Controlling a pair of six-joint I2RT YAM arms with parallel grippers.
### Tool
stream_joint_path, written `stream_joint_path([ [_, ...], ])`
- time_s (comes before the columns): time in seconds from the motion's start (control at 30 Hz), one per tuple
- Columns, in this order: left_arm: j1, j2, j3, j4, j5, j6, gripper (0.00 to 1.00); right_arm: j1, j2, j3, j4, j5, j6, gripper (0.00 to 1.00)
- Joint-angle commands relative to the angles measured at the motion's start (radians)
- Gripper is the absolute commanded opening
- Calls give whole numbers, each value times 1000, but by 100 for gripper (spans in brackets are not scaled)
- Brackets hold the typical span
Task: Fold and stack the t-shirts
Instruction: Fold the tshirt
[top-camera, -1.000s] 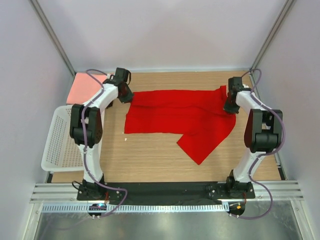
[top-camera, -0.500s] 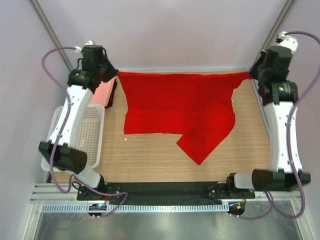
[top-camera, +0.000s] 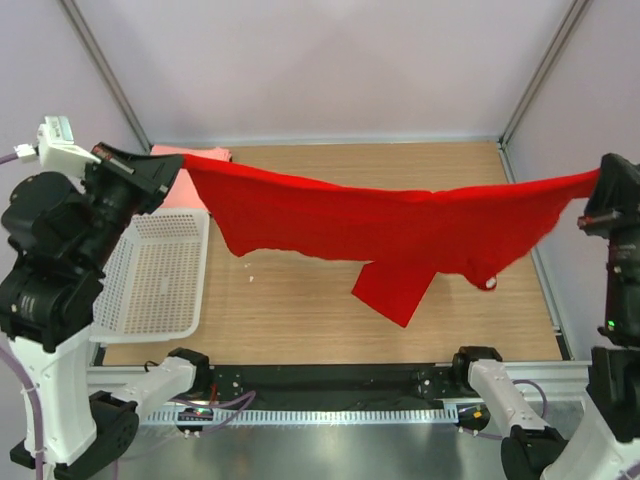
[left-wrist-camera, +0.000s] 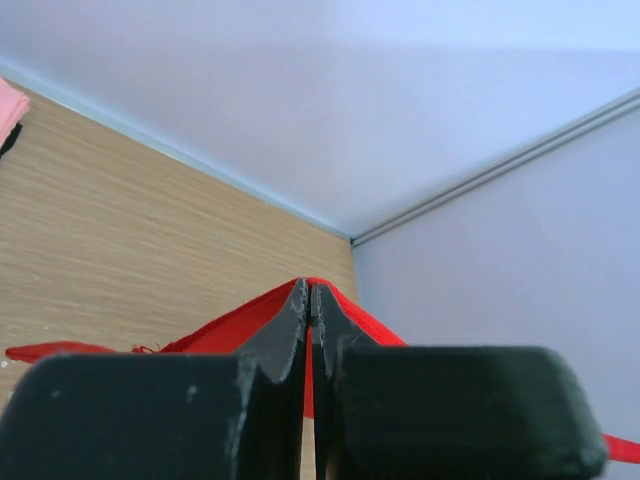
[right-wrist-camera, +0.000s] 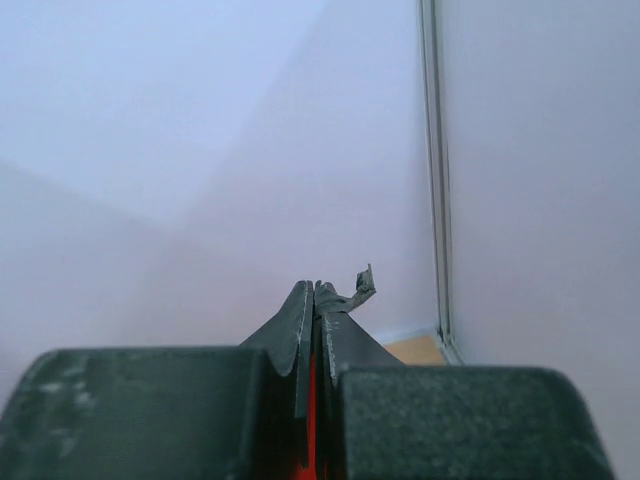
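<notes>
The bright red t-shirt (top-camera: 400, 225) hangs stretched in the air across the table, with a sleeve flap drooping to the wood at the middle. My left gripper (top-camera: 178, 165) is raised high at the left and shut on one end of the shirt; red cloth (left-wrist-camera: 250, 325) shows between and behind its closed fingers. My right gripper (top-camera: 598, 183) is raised high at the right and shut on the other end; a red strip (right-wrist-camera: 311, 430) shows between its fingers. A folded salmon-pink t-shirt (top-camera: 195, 163) lies at the far left corner, mostly hidden by my left arm. A strip of black cloth shows under the pink shirt.
A white mesh basket (top-camera: 150, 275) stands at the table's left edge under my left arm. The wooden table (top-camera: 300, 310) is walled by pale panels at back and sides. The arm bases sit on a black rail (top-camera: 330, 380) at the near edge.
Both arms have risen and swung outward, lifting the red shirt off the table. It went from lying flat to hanging stretched between the two grippers.
</notes>
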Motion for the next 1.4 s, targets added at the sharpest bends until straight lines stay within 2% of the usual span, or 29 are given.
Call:
stream_joint_path([
  [0.0, -2, 20, 55, -66, 18, -21, 0, 8, 16, 94, -32, -13, -60, 1],
  [0.17, -2, 160, 152, -92, -17, 34, 0, 11, 147, 62, 71, -51, -101, 1],
  [0.3, -2, 326, 151, -25, -110, 71, 0, 11, 256, -89, 326, -54, -161, 1],
  [0.4, 19, 458, 142, 14, -126, 76, 0, 9, 357, -207, 483, -60, -201, 1],
  [0.53, 55, 574, 74, 119, -103, 65, 0, 8, 477, -342, 640, -134, -189, 1],
  [0.63, 87, 681, 15, 246, -86, 65, 0, 8, 561, -515, 810, -183, -145, 1],
  [0.8, 136, 865, -70, 483, 27, 93, 0, 8, 764, -617, 1031, -253, -91, 1],
  [0.9, 157, 1012, -43, 555, 94, 96, 0, 8, 910, -607, 1109, -275, -49, 1],
  [1.1, 217, 1250, 126, 592, 213, 131, 0, 8, 1114, -485, 1106, -321, -43, 1],
  [1.23, 240, 1339, 256, 606, 283, 168, 0, 8, 1177, -442, 1096, -356, -28, 1],
  [1.37, 246, 1388, 315, 588, 302, 192, 0, 8, 1183, -460, 1063, -329, -42, 1],
])
